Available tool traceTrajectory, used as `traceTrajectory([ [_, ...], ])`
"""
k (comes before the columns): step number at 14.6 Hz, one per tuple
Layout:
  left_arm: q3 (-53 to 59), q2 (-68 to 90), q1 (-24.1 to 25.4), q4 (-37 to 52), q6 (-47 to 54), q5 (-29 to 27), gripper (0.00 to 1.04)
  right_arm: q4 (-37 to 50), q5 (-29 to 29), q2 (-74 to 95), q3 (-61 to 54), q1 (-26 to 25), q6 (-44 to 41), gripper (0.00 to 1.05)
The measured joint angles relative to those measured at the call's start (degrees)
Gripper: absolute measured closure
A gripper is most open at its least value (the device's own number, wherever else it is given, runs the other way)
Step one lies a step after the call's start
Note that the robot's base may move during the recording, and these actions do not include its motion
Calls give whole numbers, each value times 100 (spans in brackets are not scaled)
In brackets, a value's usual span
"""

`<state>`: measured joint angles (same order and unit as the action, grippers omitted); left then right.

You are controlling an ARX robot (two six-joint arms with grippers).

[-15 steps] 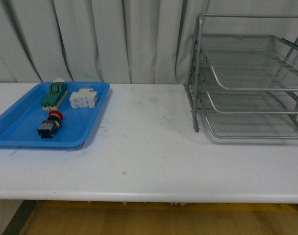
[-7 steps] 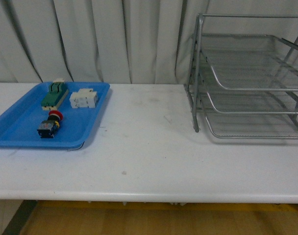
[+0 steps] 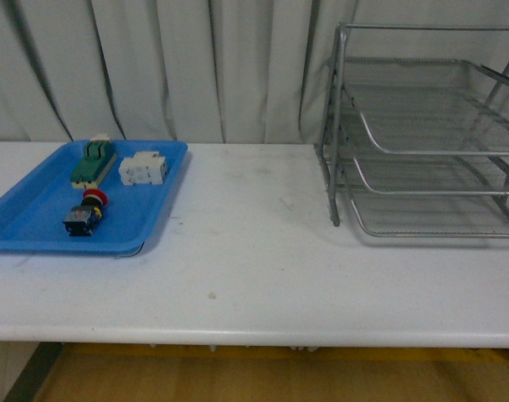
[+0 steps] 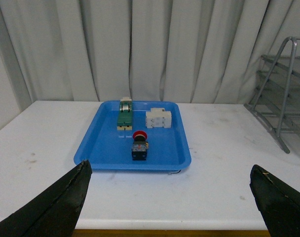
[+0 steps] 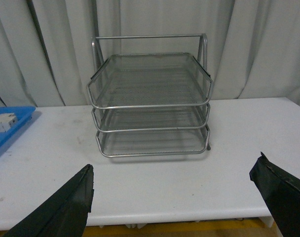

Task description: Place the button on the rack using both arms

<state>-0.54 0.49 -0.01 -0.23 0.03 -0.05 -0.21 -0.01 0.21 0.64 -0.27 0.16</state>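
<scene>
Left fingers are showing spread wide apart in the left wrist view, released, with nothing between them. Right fingers are gaping the same way in the right wrist view, also grasping nothing. Neither arm is showing in the front view.

The button is lying on its side inside the blue tray, toward the tray's near edge. Its red cap is pointing toward the back and its dark body toward the robot. The left wrist camera is looking straight at it, well ahead of the fingers and apart from them.

- Green terminal block is sitting in the tray's far part, behind the button.
- White blocky component is sitting just to the right of the green block, not touching the button.

The tray is resting on the left side of the white tabletop.

The rack is standing upright on the right side of the tabletop, well apart from the tray. Its three wire-mesh tiers are appearing bare in the right wrist view, with their open fronts facing the robot. A pale curtain is hanging behind everything.
</scene>
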Motion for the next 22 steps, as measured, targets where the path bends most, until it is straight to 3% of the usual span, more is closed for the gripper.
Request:
traceTrajectory([
  [7, 0, 0, 0, 0, 0, 0, 7, -55, 4, 11, 4, 2, 24, 6],
  [8, 0, 0, 0, 0, 0, -4, 7, -557, 46, 522, 236, 68, 468, 6],
  [10, 0, 0, 0, 0, 0, 4, 7, 909, -498, 2184, 302, -219, 1598, 6],
  [12, 0, 0, 0, 0, 0, 4, 7, 3401, -1036, 4680, 374, -514, 2809, 6],
  [15, 0, 0, 0, 2, 0, 2, 7, 5998, -1217, 8122, 1399, -730, 4422, 6],
  [18, 0, 0, 0, 2, 0, 4, 7, 6367, -1362, 10358, 2332, -761, 5442, 6],
  [22, 0, 0, 0, 2, 0, 4, 7, 6262, -1486, 11412, 3320, -721, 5871, 6],
])
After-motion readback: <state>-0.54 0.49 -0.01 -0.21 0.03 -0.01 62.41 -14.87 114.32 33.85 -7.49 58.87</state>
